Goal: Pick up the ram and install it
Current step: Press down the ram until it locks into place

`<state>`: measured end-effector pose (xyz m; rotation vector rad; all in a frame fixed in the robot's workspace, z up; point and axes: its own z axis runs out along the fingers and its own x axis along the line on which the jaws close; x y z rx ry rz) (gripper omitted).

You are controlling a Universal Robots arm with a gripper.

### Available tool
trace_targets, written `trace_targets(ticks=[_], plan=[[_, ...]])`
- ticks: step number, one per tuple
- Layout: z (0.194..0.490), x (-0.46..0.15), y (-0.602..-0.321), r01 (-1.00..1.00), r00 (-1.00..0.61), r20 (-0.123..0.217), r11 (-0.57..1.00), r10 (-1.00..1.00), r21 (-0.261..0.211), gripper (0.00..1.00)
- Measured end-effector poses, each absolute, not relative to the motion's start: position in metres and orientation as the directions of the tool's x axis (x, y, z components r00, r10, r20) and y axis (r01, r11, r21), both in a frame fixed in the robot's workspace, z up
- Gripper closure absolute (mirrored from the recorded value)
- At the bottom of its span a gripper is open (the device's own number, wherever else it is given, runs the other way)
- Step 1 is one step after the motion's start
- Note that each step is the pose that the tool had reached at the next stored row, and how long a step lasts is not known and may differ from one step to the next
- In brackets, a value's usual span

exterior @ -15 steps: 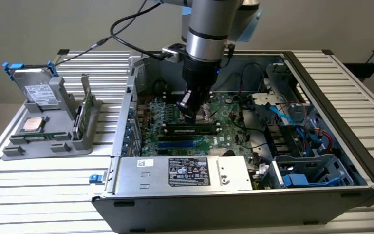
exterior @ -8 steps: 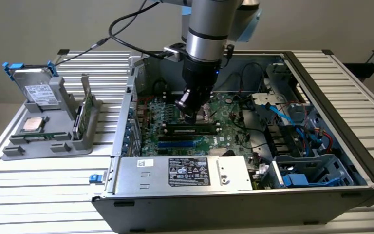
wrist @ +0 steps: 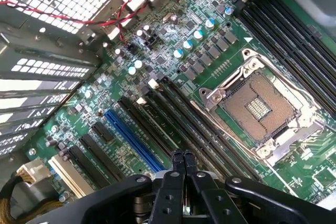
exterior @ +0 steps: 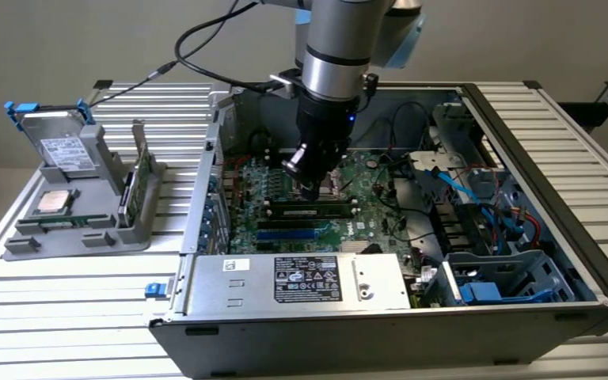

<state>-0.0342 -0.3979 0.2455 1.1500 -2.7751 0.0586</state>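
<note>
Your gripper [wrist: 183,157] has its jaws closed together on nothing, tips just above the motherboard [exterior: 283,207]. The ram [exterior: 307,210] already lies seated in a slot beside the processor socket [wrist: 261,107], probably pressed home from above.

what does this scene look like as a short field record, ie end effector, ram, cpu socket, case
end effector: fingers shut together, holding nothing, low over the motherboard
ram: lying in a black slot, just below the end effector in the exterior view
cpu socket: open, no processor in it
case: side open, on a slatted table
</note>
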Motion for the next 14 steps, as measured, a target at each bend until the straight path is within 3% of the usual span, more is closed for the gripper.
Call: trace_targets(ticks=[14], plan=[[0.2454, -0.0341, -0.3979, -0.575, -0.812, 0.120, 0.818, -0.570, 0.000, 0.90]])
